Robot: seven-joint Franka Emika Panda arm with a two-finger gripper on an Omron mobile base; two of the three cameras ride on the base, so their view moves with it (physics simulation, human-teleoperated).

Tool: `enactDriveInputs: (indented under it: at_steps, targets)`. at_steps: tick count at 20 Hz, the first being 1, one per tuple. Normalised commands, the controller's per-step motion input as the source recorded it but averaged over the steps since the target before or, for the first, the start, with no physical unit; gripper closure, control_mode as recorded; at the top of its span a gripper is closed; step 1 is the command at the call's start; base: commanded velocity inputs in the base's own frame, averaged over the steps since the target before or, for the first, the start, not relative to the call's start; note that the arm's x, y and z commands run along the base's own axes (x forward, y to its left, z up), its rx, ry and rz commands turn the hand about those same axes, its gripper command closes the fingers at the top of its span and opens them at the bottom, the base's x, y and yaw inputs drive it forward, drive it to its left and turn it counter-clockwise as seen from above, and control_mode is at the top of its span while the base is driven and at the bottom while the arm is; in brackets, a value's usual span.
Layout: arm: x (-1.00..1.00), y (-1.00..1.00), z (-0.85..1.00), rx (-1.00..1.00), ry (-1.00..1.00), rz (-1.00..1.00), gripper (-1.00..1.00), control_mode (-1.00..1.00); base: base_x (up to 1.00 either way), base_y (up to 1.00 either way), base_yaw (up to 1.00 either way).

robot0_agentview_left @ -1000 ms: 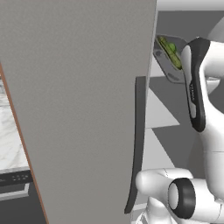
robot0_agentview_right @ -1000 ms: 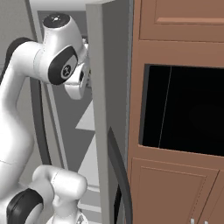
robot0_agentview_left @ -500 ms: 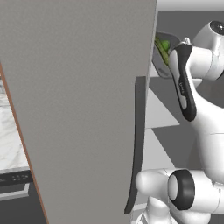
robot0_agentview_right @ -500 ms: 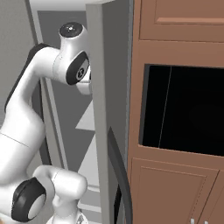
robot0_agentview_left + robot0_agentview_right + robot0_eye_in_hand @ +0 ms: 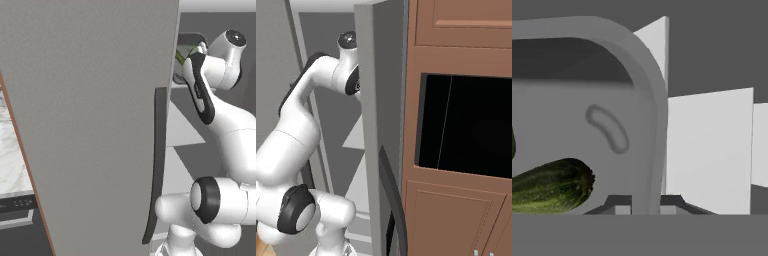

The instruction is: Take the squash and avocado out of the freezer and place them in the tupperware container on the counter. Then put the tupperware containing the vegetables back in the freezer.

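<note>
The freezer's broad grey door point(image 5: 90, 125) with its dark handle point(image 5: 157, 150) stands open, and my arm reaches past it into the compartment. In the hand view my gripper point(image 5: 646, 202) is shut on the raised rim of the dark grey tupperware container point(image 5: 647, 100). The dark green squash point(image 5: 552, 185) lies inside it. A dark green sliver at the left edge cannot be told apart as the avocado. From the left base view the tupperware container point(image 5: 192, 39) shows high inside the freezer with a bit of green squash point(image 5: 180, 56), the hand hidden behind my wrist.
Pale grey inner shelves point(image 5: 709, 150) lie beside the tub. The marble counter point(image 5: 10, 155) and a black appliance panel point(image 5: 15, 205) sit left of the door. Brown cabinets point(image 5: 456, 30) with a black oven opening point(image 5: 471, 125) stand right of the freezer door edge point(image 5: 368, 125).
My arm has stretched up and forward, carrying the tupperware container deeper into the freezer. The door has not moved.
</note>
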Motion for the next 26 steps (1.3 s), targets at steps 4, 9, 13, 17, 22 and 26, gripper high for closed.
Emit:
enactDriveInputs:
  at_steps: [4, 9, 13, 17, 22, 26]
  targets:
    - [0.73, -0.03, -0.1, 0.0, 0.0, 0.04, 1.0, -1.0, 0.0, 0.0, 0.0]
    - [0.48, -0.05, -0.07, 0.0, -0.03, 0.05, 1.0, -1.0, 0.0, 0.0, 0.0]
    - [0.08, -0.01, -0.08, 0.0, -0.02, 0.08, -1.0, -1.0, 0.0, 0.0, 0.0]
    - [0.0, 0.0, 0.0, 0.0, -0.06, 0.08, -1.0, -1.0, 0.0, 0.0, 0.0]
    - [0.0, 0.0, 0.0, 0.0, -0.14, 0.09, -1.0, -1.0, 0.0, 0.0, 0.0]
    - [-0.12, 0.03, 0.21, 0.0, -0.26, 0.06, -1.0, -1.0, 0.0, 0.0, 0.0]
